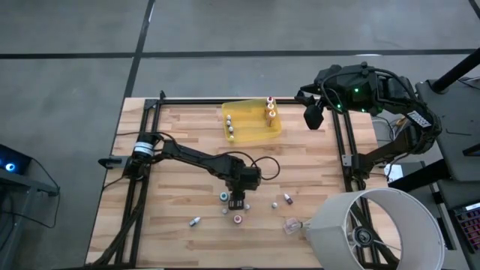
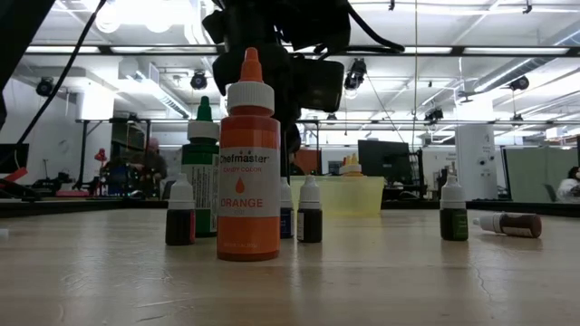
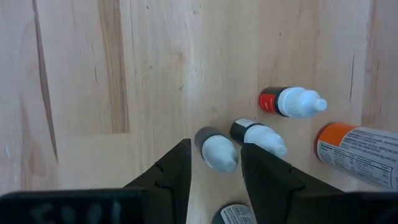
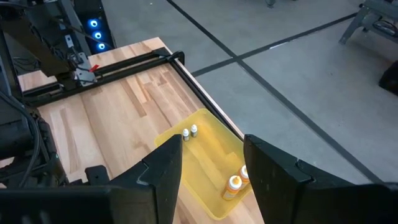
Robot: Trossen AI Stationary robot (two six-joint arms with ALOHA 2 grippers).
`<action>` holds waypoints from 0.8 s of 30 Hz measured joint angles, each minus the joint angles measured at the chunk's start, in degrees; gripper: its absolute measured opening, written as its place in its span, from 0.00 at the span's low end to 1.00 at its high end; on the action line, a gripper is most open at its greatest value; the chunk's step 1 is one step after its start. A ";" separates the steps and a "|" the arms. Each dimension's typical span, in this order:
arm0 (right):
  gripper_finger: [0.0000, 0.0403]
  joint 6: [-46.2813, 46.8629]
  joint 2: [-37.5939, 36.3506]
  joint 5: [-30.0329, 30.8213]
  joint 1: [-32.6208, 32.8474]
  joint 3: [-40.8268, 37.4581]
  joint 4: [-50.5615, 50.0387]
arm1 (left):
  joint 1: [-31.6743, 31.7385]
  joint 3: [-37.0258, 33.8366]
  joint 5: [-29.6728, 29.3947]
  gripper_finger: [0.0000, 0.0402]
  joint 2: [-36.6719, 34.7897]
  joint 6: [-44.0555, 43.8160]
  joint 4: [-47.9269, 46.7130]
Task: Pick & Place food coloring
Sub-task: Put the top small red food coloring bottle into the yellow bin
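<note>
White-capped bottle [image 3: 217, 148] is stood upright, long axis vertical, between left gripper [image 3: 214, 174] fingers, which are apart, unclamped; right gripper [image 4: 211, 171] parked at 1 o'clock, jaws apart.

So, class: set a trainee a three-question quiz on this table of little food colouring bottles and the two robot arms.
1. True or false: the yellow tray already holds some bottles.
2. Which gripper hangs over the loose bottles in the middle of the table? A left B right
3. In the left wrist view, what lies between that gripper's open fingers?

Key
1. True: small white-capped bottles and orange-capped ones are in it.
2. A: the left gripper; the right gripper waits open to the right of the tray.
3. A small white-capped bottle, not gripped.
</note>
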 joint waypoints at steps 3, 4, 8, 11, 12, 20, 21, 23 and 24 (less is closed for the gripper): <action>0.41 0.00 0.01 0.02 0.00 0.00 -0.01 | 0.02 0.00 0.00 0.27 0.00 0.04 -0.21; 0.41 -0.01 0.00 0.02 -0.02 0.00 0.00 | 0.05 0.00 0.00 0.27 -0.02 0.06 -0.24; 0.41 0.00 0.00 0.04 -0.04 0.00 0.00 | 0.07 0.00 0.00 0.22 -0.02 0.08 -0.22; 0.41 0.00 0.00 0.04 -0.02 0.00 0.00 | 0.07 0.00 0.00 0.19 -0.02 0.35 -0.20; 0.41 0.00 0.00 0.04 -0.02 0.00 0.00 | 0.07 0.00 0.00 0.18 -0.02 0.37 -0.20; 0.41 -0.01 0.00 0.05 -0.02 0.00 0.02 | 0.20 0.00 0.07 0.13 -0.02 0.50 -0.15; 0.41 -0.02 0.00 0.05 -0.02 0.00 0.02 | 0.26 0.00 0.13 0.13 -0.04 0.50 -0.15; 0.41 -0.02 0.00 0.07 -0.02 0.00 0.01 | 0.42 0.00 0.17 0.12 -0.04 0.50 -0.11; 0.41 -0.01 0.01 0.06 -0.02 0.00 0.02 | 0.47 0.00 0.25 0.12 -0.06 0.50 -0.11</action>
